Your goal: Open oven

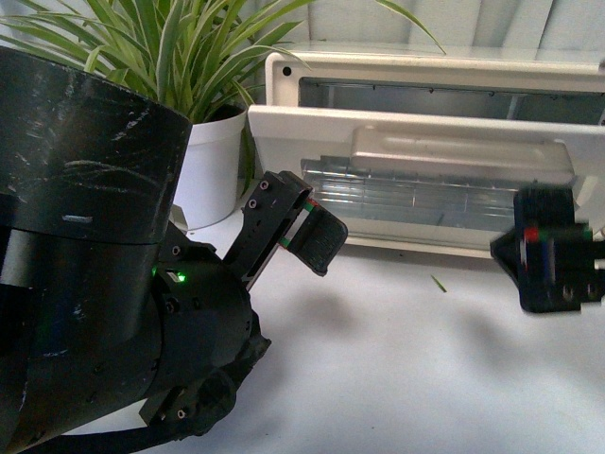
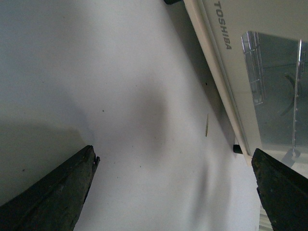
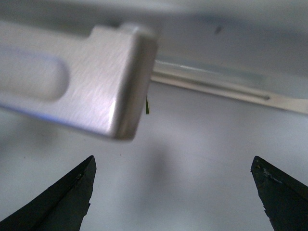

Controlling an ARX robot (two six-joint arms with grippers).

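Observation:
The cream-white oven point(image 1: 444, 71) stands at the back of the white table. Its glass door point(image 1: 416, 199) is swung part-way down, with the pale bar handle point(image 1: 463, 151) along its top edge. My right gripper point(image 1: 548, 251) is open and empty just below the handle's right end. In the right wrist view the handle's end point(image 3: 91, 86) is close above my open fingertips point(image 3: 72, 197). My left gripper point(image 1: 307, 232) is open and empty in front of the door's left part. The left wrist view shows the TOSHIBA door point(image 2: 245, 72) beside my open gripper point(image 2: 173, 192).
A spider plant in a white pot point(image 1: 210, 165) stands left of the oven. A small green leaf scrap point(image 1: 439, 283) lies on the table point(image 1: 406, 359) in front of the door. My left arm's black body point(image 1: 85, 255) fills the left foreground.

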